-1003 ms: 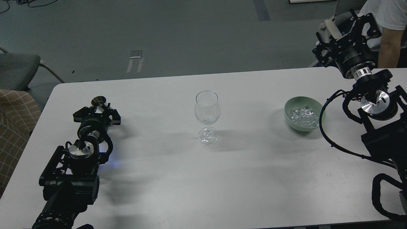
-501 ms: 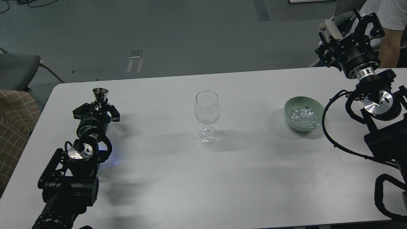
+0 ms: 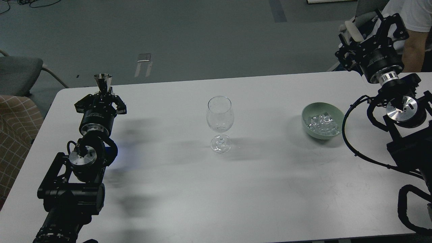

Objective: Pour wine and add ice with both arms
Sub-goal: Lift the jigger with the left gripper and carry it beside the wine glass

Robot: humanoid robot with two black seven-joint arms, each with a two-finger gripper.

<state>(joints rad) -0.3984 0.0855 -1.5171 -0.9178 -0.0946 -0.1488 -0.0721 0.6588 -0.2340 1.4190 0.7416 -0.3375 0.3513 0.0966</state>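
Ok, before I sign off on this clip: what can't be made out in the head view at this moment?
- Left gripper: fingers dark; grip on the metal jigger unclear.
- Jigger contents: cup seen from the side, inside hidden.
- Right gripper: dark tangle against a person's white shirt; open or shut unreadable.
- Ice in the green bowl: cubes too small to count.
- Wine glass: any liquid indiscernible.

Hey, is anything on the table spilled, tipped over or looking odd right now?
Nothing stands out. The wine glass stands upright and empty, the ice sits inside the green bowl, and the left claw holds a small metal cup upright. No spills show.
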